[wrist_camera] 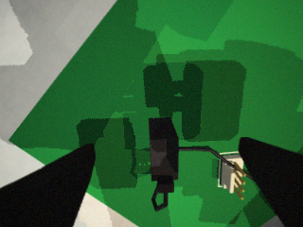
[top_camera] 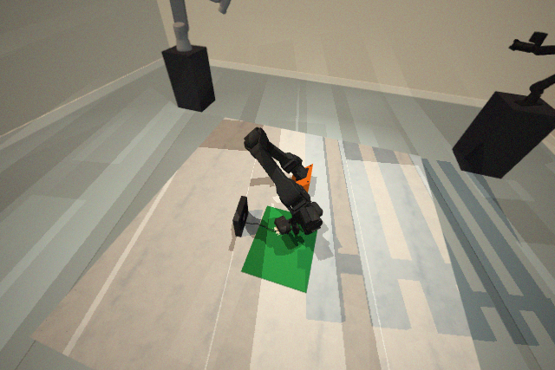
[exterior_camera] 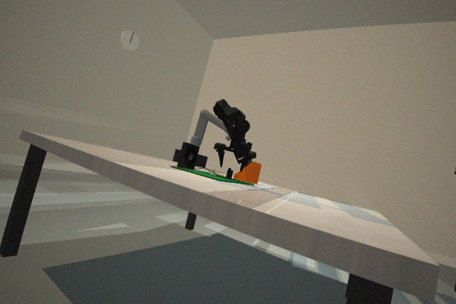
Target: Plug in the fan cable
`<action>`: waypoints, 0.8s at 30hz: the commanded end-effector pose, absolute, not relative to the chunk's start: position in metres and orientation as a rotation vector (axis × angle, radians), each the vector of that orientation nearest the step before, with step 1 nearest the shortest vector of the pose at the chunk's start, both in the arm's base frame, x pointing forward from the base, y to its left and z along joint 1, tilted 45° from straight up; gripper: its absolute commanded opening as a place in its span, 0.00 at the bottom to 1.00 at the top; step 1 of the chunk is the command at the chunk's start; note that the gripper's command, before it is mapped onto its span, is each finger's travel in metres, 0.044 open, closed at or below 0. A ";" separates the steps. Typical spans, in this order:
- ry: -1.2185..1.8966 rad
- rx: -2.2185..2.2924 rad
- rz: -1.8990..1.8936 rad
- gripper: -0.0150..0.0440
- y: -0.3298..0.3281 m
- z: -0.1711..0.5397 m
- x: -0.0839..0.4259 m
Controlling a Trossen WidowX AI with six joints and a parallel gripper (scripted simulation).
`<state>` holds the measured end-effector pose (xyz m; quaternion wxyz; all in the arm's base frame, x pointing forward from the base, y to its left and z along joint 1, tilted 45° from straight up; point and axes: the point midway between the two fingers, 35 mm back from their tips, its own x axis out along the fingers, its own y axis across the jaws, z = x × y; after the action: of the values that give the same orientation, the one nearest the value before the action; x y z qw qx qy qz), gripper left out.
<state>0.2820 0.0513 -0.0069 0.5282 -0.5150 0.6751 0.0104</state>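
Observation:
The green board lies flat on the table. The black plug stands on the board beside the header, not on it; in the top view the arm hides it. The pale four-pin header has bare gold pins. My gripper is open above the board. In the wrist view the plug is between the spread fingertips without touching either, and the header is close beside the right finger.
The black fan stands upright beside the board, its thin cable crossing past the header to the plug. An orange block stands beside the board's edge, near the arm. Other arms on black pedestals stand beyond the table.

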 end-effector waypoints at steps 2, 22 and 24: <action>1.623 -1.242 0.025 1.00 0.043 -0.014 0.280; 1.624 -1.244 0.023 1.00 0.029 -0.028 0.281; 1.618 -1.233 0.022 0.91 0.030 -0.027 0.282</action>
<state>0.2822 0.0303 -0.0271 0.5253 -0.5158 0.6768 0.0092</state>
